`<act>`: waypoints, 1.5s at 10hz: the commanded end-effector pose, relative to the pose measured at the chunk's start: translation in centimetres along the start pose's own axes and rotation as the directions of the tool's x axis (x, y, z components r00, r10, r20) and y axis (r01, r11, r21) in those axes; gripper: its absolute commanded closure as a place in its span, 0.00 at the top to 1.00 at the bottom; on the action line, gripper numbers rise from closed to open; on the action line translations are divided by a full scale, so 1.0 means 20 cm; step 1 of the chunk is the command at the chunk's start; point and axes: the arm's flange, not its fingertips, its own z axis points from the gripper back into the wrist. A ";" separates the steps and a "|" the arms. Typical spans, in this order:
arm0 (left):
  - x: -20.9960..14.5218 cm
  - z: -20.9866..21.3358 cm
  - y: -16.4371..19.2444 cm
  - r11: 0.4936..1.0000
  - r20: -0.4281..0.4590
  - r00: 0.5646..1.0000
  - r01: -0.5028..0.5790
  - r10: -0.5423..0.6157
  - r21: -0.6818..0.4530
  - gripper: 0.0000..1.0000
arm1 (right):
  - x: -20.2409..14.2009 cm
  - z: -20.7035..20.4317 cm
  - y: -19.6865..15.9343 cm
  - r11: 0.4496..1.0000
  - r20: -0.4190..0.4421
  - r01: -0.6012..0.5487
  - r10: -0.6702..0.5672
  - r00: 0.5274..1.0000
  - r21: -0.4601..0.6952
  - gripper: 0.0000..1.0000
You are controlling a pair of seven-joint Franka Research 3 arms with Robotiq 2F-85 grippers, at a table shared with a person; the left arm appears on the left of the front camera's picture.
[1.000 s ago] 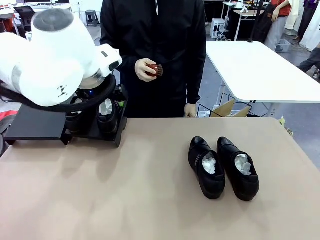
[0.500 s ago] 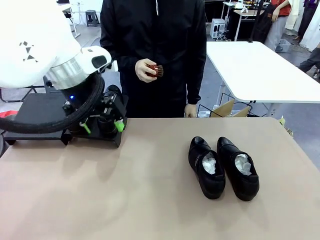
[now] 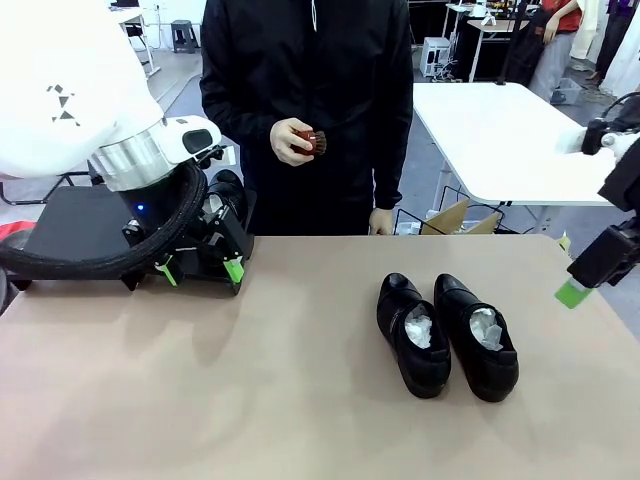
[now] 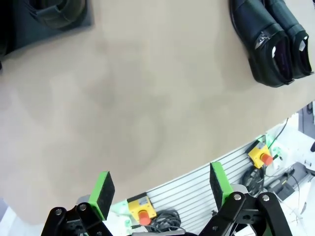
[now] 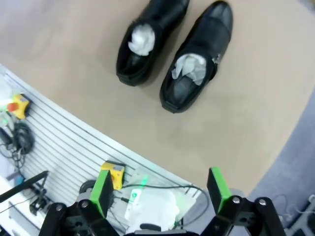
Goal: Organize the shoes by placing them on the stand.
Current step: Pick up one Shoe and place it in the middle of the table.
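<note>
Two shoes (image 3: 420, 365) sit side by side on the table, well right of the stand (image 3: 70, 225). Their long axes run near-to-far, toes toward the person and tipped slightly toward the stand. Right gripper (image 5: 160, 189) hangs beyond them, on the side away from the stand, jaws wide and empty, and it looks the closer arm for the pick. Left gripper (image 3: 198, 268) hovers at the stand's front edge, also spread, holding nothing.

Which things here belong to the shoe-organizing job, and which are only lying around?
Job: left black dress shoe, right black dress shoe, black stand.
Lying about: cardboard box, white table behind, reddish-brown object in the person's hand.
</note>
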 end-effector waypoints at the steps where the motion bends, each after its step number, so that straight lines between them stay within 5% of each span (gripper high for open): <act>1: 0.00 0.02 0.00 1.000 0.022 1.000 -0.005 0.005 0.002 1.00 | -0.06 0.08 -0.08 0.999 0.042 0.048 -0.047 0.998 -0.015 1.00; 3: 0.00 0.02 0.00 1.000 0.022 1.000 -0.005 0.005 0.002 1.00 | -0.02 0.02 -0.03 1.000 0.012 0.016 -0.016 1.000 -0.005 1.00; 5: 0.00 0.02 0.00 1.000 0.022 1.000 -0.005 0.005 0.002 1.00 | 0.18 -0.07 0.27 0.997 0.046 0.083 -0.083 0.996 0.004 1.00; 6: 0.00 0.02 0.00 1.000 0.022 1.000 -0.005 0.005 0.002 1.00 | 0.24 -0.18 0.39 0.996 -0.005 0.084 -0.084 0.996 0.018 1.00; 9: 0.00 0.02 0.00 1.000 0.022 1.000 -0.005 0.005 0.002 1.00 | 0.34 -0.56 0.61 0.953 -0.096 0.298 -0.302 0.949 -0.051 1.00; 11: 0.00 0.02 0.00 1.000 0.022 1.000 -0.005 0.005 0.002 1.00 | 0.38 -0.75 0.62 0.878 -0.029 0.457 -0.465 0.885 -0.141 1.00; 15: 0.00 0.02 0.00 1.000 0.022 1.000 -0.005 0.005 0.002 1.00 | 0.44 -0.85 0.44 0.828 0.136 0.538 -0.521 0.842 -0.156 1.00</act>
